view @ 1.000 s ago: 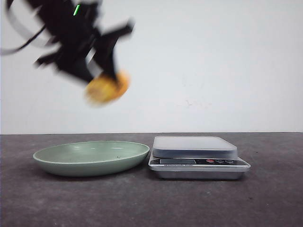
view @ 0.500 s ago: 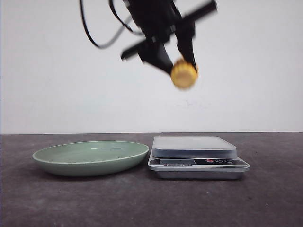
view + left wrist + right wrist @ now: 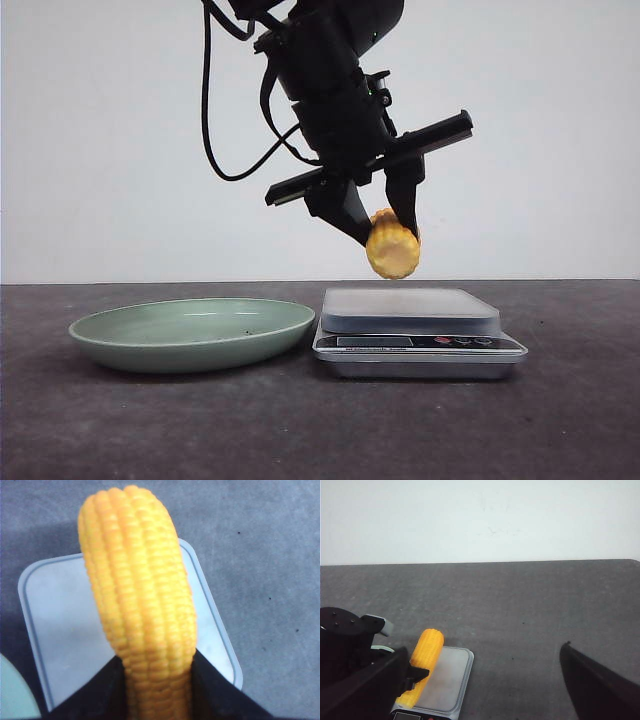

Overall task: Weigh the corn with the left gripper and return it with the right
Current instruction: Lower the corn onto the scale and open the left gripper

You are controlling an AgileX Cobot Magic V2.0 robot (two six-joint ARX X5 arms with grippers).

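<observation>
1. Front view: the left gripper (image 3: 383, 222) hangs above the scale (image 3: 420, 333), its two black fingers (image 3: 404, 198) clamped on the corn (image 3: 392, 249). The corn is in the air, just clear of the scale's pale platform and over its middle. Its rounded, ribbed end faces the camera, so the long axis runs roughly toward the viewer, tipped a little downward.
2. Front view, surroundings: a green plate (image 3: 192, 334) sits on the dark table (image 3: 300, 430), just beside the scale on its left. Their rims nearly meet.
3. Left wrist view: the corn (image 3: 142, 605) fills the middle of the picture. Its long axis runs straight out from the fingers (image 3: 215, 687), which pinch its near end from both sides. The kernel rows run lengthwise to a rounded far tip. The grey platform of the scale (image 3: 60, 625) lies beneath it.
4. Right wrist view: the corn (image 3: 422, 662) is held over the scale (image 3: 442, 685), slanting with its free tip pointing away from the left gripper (image 3: 412, 676) and up.
5. Right wrist view, own claw: the right gripper (image 3: 485, 690) has its dark fingers (image 3: 597, 690) spread wide at the two sides of the picture. Between them show table and, at the left, the corn and part of the scale.
</observation>
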